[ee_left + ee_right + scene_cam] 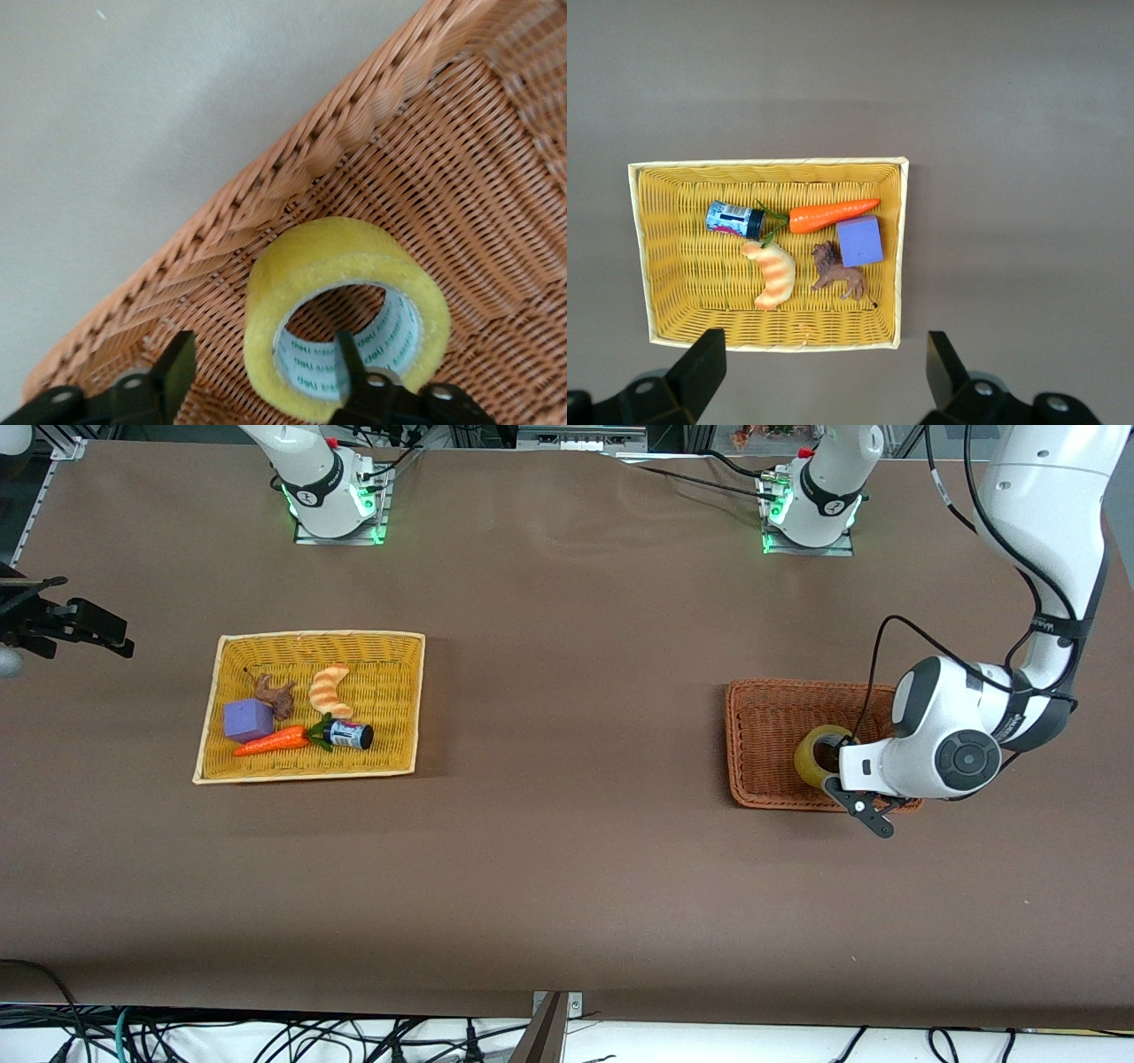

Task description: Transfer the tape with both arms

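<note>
Lying flat, the roll of translucent yellowish packing tape [808, 757] [337, 257] with the pale inner core rested inside the shallow orange-brown wicker basket [753, 726] [354, 124], at about three o'clock on the brown desk [567, 868] in the front view, toward the left arm's end. The left hand [850, 779] [261, 345] sat low in that basket with its black fingers apart. One finger lay across the roll's core opening and the other stood outside the roll with a gap between them, so nothing was clamped.

The right arm waited, its hand [106, 633] [824, 354] up over the bare desk at roughly ten o'clock, with the fingers spread wide and empty. The rectangular yellow woven basket [390, 691] [673, 266] lay at about nine o'clock. Inside it were a purple cube [247, 719] [859, 240], an orange toy carrot [270, 741] [833, 214], an orange-striped croissant-shaped toy [330, 689] [772, 274], a small brown lion figure [275, 693] [837, 273] and a small dark can [348, 734] [733, 219] on its side, touching the carrot's green top.
</note>
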`<state>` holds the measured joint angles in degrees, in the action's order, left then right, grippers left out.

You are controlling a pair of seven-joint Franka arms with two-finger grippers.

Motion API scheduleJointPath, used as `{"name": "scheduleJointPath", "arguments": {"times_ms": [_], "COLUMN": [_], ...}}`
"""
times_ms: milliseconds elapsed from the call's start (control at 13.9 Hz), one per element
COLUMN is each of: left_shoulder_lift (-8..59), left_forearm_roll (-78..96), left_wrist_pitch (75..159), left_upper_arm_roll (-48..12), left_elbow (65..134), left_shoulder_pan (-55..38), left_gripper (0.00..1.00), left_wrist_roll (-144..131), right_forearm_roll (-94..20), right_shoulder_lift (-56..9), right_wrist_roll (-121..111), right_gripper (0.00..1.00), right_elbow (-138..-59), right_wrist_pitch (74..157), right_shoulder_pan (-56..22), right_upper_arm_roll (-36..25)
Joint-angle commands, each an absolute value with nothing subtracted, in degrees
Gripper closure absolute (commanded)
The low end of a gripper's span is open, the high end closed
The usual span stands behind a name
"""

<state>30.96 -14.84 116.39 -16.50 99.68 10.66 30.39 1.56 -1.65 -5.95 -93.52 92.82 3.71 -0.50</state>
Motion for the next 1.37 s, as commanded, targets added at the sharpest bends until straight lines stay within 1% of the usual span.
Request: {"name": "scheduleJointPath", "arguments": {"times_ms": [0,144,216,360,432,505,649,793,937,1009,1297], "left_shoulder_lift": [23.2,17.9,16.3,15.5,13.6,12.0,7.4,5.0,4.5,3.9,1.0], "left_forearm_roll": [-15.2,-15.1,-15.1,-14.6,-13.3,-12.2,-4.1,0.8,1.0,1.0,1.0], "left_wrist_pitch": [112.6,111.1,109.1,100.8,98.4,96.4,96.4,96.2,96.4,96.4,96.1], "left_upper_arm_roll": [-19.0,-20.3,-20.7,-21.1,-20.7,-18.9,-12.9,-9.6,-1.8,-1.0,-0.8], "left_elbow": [100.2,100.0,98.1,90.8,89.2,88.7,89.6,90.3,90.5,90.6,93.1], "left_shoulder_pan": [11.2,11.2,11.1,10.7,8.9,7.2,5.4,3.9,-3.3,-3.9,-4.3], "left_gripper": [0.0,0.0,0.0,0.0,0.0,0.0,0.0,0.0,0.0,0.0,0.0], "left_wrist_roll": [30.6,29.5,28.6,26.8,26.5,25.3,19.5,13.1,6.6,4.5,0.6], "right_forearm_roll": [0.5,0.5,0.4,0.4,0.4,0.4,0.4,0.4,0.4,0.4,0.4], "right_shoulder_lift": [-2.0,-2.0,-2.0,-2.0,-2.0,-2.2,-2.2,-2.2,-2.2,-2.2,-2.2], "right_wrist_roll": [-7.2,-7.2,-7.2,-7.1,-7.1,-7.2,-7.2,-7.2,-7.1,-7.1,-7.1], "right_gripper": [0.0,0.0,0.0,0.0,0.0,0.0,0.0,0.0,0.0,0.0,0.0], "right_elbow": [-92.3,-92.3,-92.3,-92.3,-92.3,-92.3,-92.3,-92.3,-92.3,-92.3,-92.3], "right_wrist_pitch": [92.4,92.4,92.4,92.4,92.4,92.4,92.4,92.4,92.4,92.4,92.4], "right_shoulder_pan": [4.2,4.2,4.2,4.3,4.3,4.3,4.3,4.3,4.3,4.3,4.3], "right_upper_arm_roll": [-0.4,-0.4,-0.4,-0.4,-0.4,-0.4,-0.4,-0.4,-0.4,-0.4,-0.4]}}
